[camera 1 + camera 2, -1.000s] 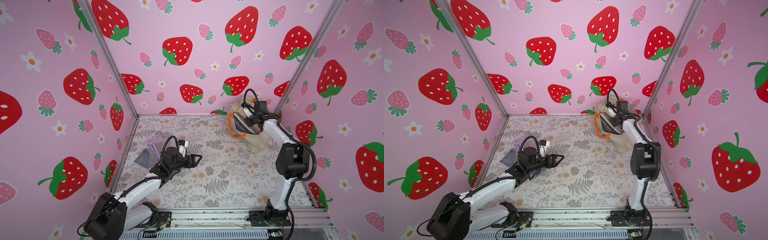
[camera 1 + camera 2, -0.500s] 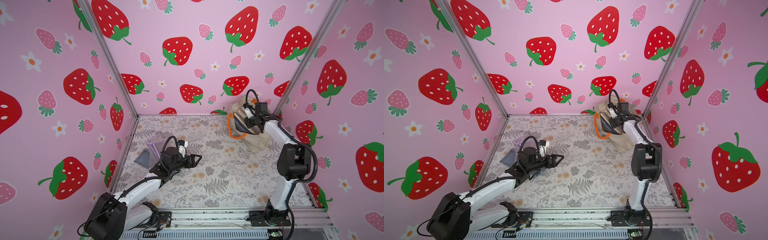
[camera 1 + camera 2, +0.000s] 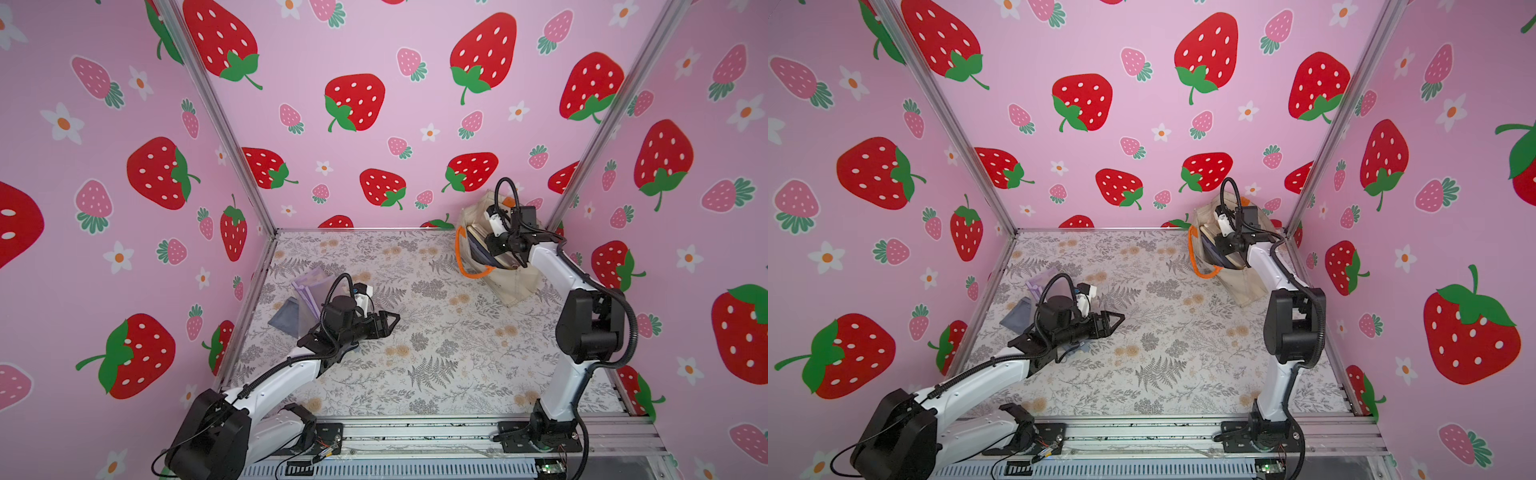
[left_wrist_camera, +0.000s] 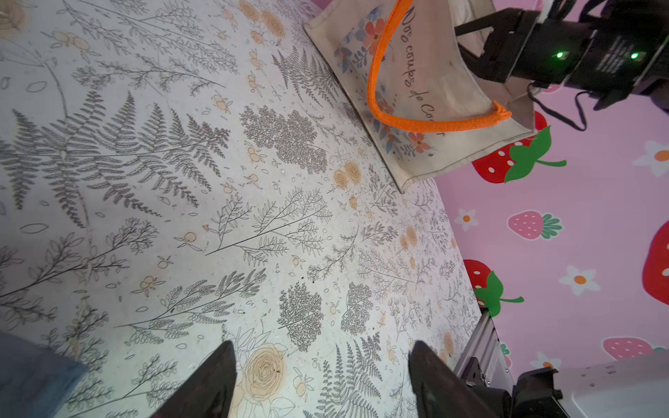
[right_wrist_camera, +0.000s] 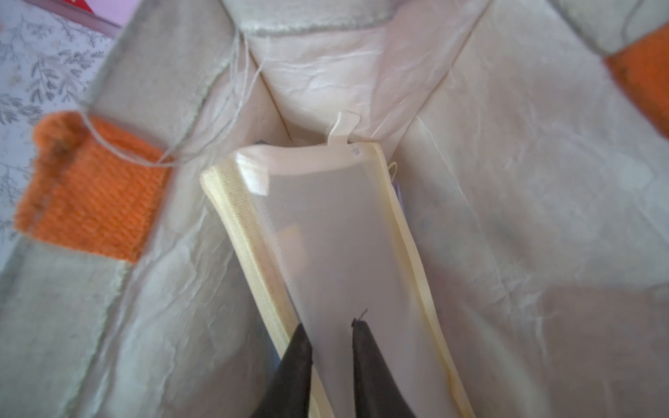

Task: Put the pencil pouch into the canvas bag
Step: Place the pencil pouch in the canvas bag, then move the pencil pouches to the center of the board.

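The canvas bag (image 3: 514,286) (image 3: 1246,291) stands upright in the far right corner with its orange handle (image 3: 460,257) hanging over the front. It also shows in the left wrist view (image 4: 445,108). My right arm (image 3: 548,257) reaches into its mouth from above. In the right wrist view the pencil pouch (image 5: 336,231), cream mesh with a pale yellow zip edge, lies inside the bag against the lining (image 5: 506,181). My right gripper (image 5: 329,325) hovers over it with a narrow gap between the fingers, gripping nothing. My left gripper (image 3: 392,322) (image 4: 322,345) is wide open and empty over the floral mat.
A purple pouch (image 3: 309,291) and a grey-blue one (image 3: 286,318) lie at the mat's left edge beside my left arm. Dark flat items (image 3: 478,251) stand inside the bag. Pink strawberry walls close in the left, back and right. A metal rail (image 3: 415,432) runs along the front.
The right jaws, shut a second ago, now stand slightly apart over the pouch, and the wrist has shifted a little in the bag's mouth. The left arm has not moved.
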`<control>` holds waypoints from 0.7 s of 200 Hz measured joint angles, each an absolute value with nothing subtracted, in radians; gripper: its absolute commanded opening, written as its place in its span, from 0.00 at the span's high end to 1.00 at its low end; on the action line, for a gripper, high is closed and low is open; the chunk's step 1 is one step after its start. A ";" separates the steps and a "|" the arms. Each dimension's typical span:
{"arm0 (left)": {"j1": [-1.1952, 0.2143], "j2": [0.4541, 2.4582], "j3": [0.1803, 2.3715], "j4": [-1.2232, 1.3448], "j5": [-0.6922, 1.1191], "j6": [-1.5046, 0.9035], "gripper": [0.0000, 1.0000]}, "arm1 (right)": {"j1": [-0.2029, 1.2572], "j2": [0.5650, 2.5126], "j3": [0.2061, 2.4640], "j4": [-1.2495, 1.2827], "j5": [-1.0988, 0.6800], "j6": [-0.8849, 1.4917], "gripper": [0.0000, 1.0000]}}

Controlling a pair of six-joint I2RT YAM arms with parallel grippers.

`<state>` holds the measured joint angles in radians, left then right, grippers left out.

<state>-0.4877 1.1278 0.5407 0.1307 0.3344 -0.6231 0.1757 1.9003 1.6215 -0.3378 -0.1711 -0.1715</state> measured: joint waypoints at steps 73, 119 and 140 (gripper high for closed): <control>-0.418 1.202 0.769 -0.313 -0.038 -0.550 0.19 | 0.227 1.518 1.470 -0.376 -0.073 -0.125 0.18; -0.213 1.272 0.823 -0.394 -0.182 -0.550 0.18 | 0.411 1.290 1.227 -0.339 -0.046 -0.089 0.12; -0.117 1.344 0.849 -0.393 -0.199 -0.549 0.18 | 0.497 1.271 1.132 -0.339 -0.059 -0.072 0.11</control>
